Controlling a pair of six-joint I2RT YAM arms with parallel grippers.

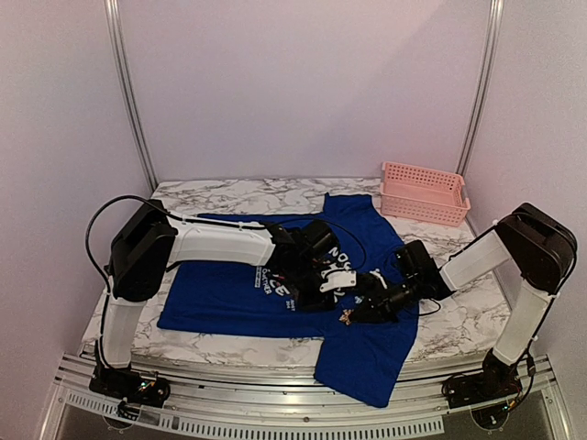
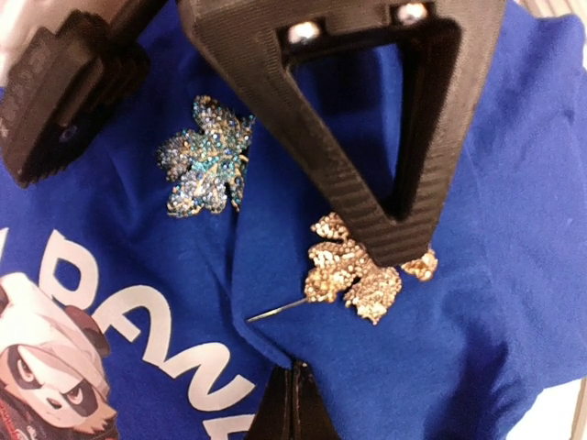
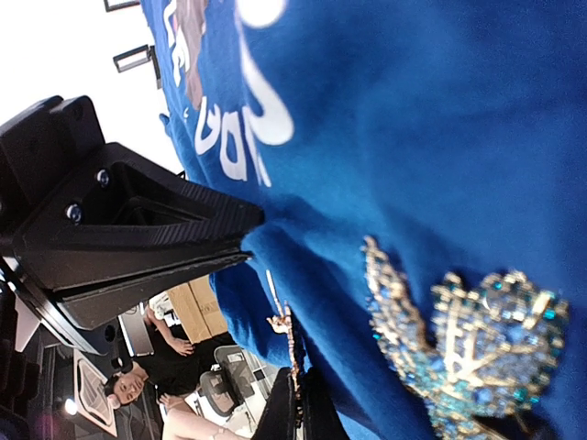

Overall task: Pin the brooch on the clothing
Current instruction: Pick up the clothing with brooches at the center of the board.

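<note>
Gold brooch [image 2: 356, 273], just beside the panda print [image 2: 55, 367], judged light, rigid, sharp-pinned: right pincer [image 3: 292, 405] clamps its body; left pincer [image 2: 293, 411] pinches a fold of the limp T-shirt [image 2: 500, 183].

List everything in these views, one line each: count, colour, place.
T-shirt: one, royal blue with white lettering and a panda print, spread on the table.
gold brooch: one, gold, against the shirt, pin sticking out, held in the right arm's jaws.
teal brooch: one, blue-green and gold, lying on the shirt beside the lettering.
basket: one, pink, far right corner of the table.
table: one, white marble pattern, under everything.
left arm: one, white and black, reaching over the shirt, jaws shut on a fold of fabric.
right arm: one, white and black, reaching in from the right, jaws shut on the gold brooch.
</note>
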